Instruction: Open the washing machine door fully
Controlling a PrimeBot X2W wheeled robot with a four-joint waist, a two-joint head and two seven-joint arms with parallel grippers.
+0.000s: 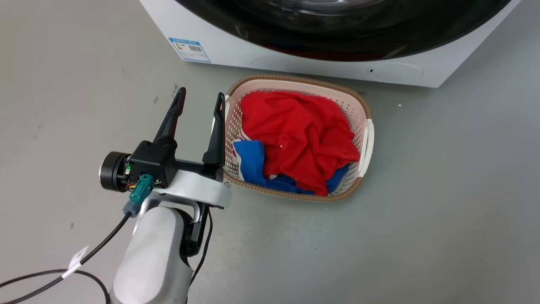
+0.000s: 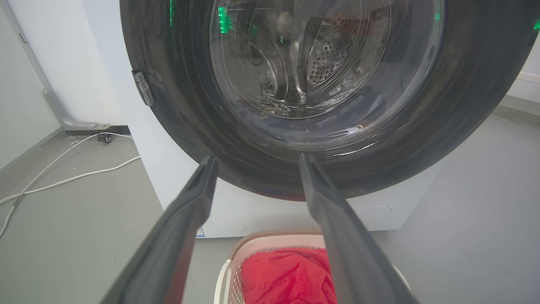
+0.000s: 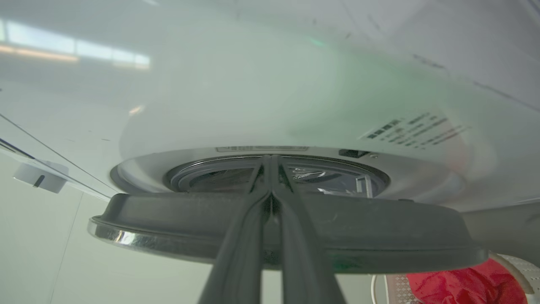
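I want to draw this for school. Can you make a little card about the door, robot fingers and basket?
Door: partly open, gap behind it
Washing machine: white, blue sticker
Right fingers: shut, reaching over the door's edge
Left fingers: open, empty, pointing toward the door
Basket: on the floor, red and blue clothes inside

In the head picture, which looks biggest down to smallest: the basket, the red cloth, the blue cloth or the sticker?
1. laundry basket
2. red cloth
3. blue cloth (partly buried under the red, so its real size is hidden)
4. label sticker
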